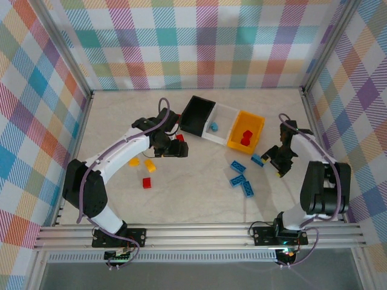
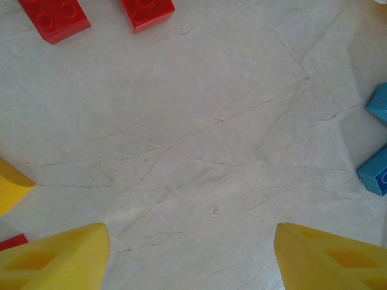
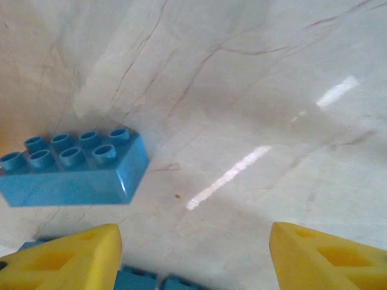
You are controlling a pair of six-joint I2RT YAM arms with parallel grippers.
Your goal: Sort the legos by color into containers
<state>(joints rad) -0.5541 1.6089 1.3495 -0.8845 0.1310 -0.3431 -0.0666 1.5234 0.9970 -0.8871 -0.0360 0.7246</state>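
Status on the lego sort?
Open, empty: left gripper, red bricks ahead. Open: right gripper, blue brick beside it, ungripped. Nothing blocking.

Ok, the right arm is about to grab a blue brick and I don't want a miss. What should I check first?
Right gripper open, empty: ok.
Blue brick centred between its fingers: not ok, it sits off to one side of the gap.
Brick flat, studs up: ok.
White bin already takes blue: ok, one blue lego inside.
Left gripper out of the way: ok, open, near red bricks.
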